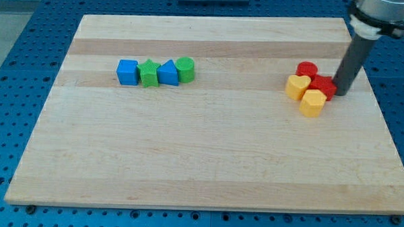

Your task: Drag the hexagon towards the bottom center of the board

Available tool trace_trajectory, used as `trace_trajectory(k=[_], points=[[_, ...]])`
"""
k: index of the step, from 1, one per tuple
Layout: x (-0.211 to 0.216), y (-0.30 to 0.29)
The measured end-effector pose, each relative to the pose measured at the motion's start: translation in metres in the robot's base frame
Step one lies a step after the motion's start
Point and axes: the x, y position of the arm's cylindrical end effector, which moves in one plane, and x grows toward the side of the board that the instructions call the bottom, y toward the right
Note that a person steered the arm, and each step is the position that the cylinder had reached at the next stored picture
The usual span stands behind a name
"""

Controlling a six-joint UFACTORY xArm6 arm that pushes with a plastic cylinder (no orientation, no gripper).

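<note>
Where my tip (340,93) meets the wooden board (207,161), you see it pressed against the right side of the red star (323,87); it is a bare rod, holding nothing. Count eight blocks: two red, two yellow, two blue, two green. Beside the star sit the red cylinder (306,70), yellow heart (297,86) and yellow hexagon (313,102), lowest of the cluster at the view's right; its long axis cannot be told. Well apart leftward stand the blue cube (127,72), green star (148,73), blue triangle (168,73) and green cylinder (184,70).
</note>
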Motion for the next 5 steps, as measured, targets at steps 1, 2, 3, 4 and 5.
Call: trace_trajectory(k=[1, 2, 3, 4, 5], points=[[0.011, -0.024], [0.022, -0.035], [0.041, -0.035], [0.061, -0.052], [0.065, -0.078]])
